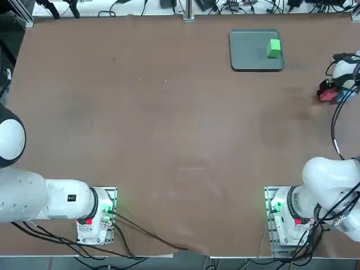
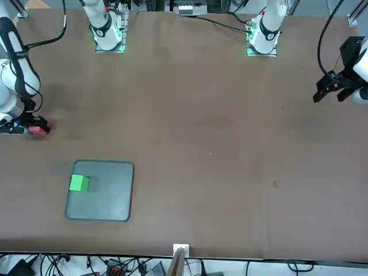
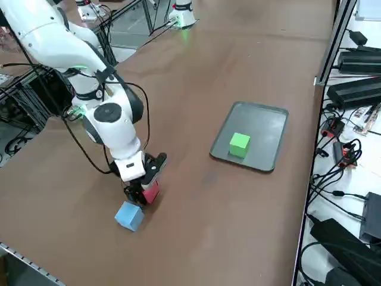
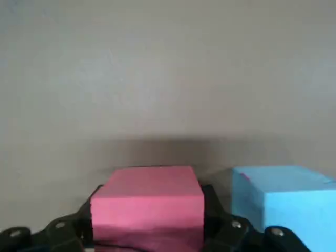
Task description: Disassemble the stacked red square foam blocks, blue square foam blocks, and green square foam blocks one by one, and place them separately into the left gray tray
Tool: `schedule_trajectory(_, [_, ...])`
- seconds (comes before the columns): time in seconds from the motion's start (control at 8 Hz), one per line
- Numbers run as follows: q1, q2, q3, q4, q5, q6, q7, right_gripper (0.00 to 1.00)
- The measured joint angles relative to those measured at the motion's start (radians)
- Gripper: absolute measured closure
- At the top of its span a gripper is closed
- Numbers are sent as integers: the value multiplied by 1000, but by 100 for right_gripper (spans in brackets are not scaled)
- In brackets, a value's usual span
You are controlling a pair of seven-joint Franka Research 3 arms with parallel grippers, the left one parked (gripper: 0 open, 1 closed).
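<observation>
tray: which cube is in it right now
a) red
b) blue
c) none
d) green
d: the green cube sits inside the tray, while the red cube is between the right gripper fingers near the table's edge, and the blue cube lies on the table beside it.

Green block in tray; red block between right gripper jaws, blue block beside.
</observation>
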Motion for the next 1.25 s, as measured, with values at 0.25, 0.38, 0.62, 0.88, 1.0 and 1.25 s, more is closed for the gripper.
schedule_trajectory(0.25, [3, -91, 106, 76, 0, -173, 6, 22])
schedule_trajectory(0.38, [7, -131, 180, 146, 1, -305, 39, 22])
schedule_trajectory(0.62, [27, -153, 322, 307, 3, -541, 141, 22])
schedule_trajectory(0.88, [123, -141, 370, 378, 4, -619, 274, 22])
schedule_trajectory(1.0, [192, -123, 372, 384, 4, -622, 348, 22])
schedule_trajectory(1.25, [310, -59, 372, 391, 4, -619, 500, 22])
